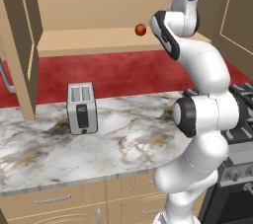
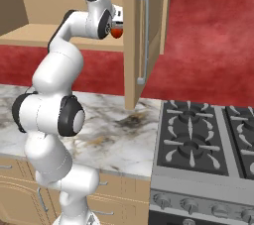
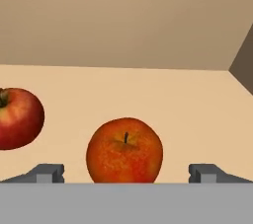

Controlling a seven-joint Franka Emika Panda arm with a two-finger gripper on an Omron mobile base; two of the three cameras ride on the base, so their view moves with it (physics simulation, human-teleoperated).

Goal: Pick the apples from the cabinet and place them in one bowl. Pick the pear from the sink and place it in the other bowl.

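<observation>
Two red-orange apples rest on the cabinet's shelf (image 3: 188, 99). One apple (image 3: 124, 150) sits straight ahead between my open gripper's (image 3: 126, 173) fingertips (image 3: 48, 172), not gripped. The other apple (image 3: 19, 118) lies to its left. From the left base view, one apple (image 1: 140, 29) shows on the tan cabinet shelf (image 1: 89, 38) just left of my hand. In the right base view an apple (image 2: 117, 32) peeks out below the hand, beside the open cabinet door (image 2: 131, 45). The pear, the sink and both bowls are out of view.
A silver toaster (image 1: 81, 108) stands on the marble counter (image 1: 128, 139) under the cabinet. A stove (image 2: 198, 140) adjoins the counter on the right. The cabinet door with its long bar handle (image 2: 143, 35) hangs open close to my arm's right.
</observation>
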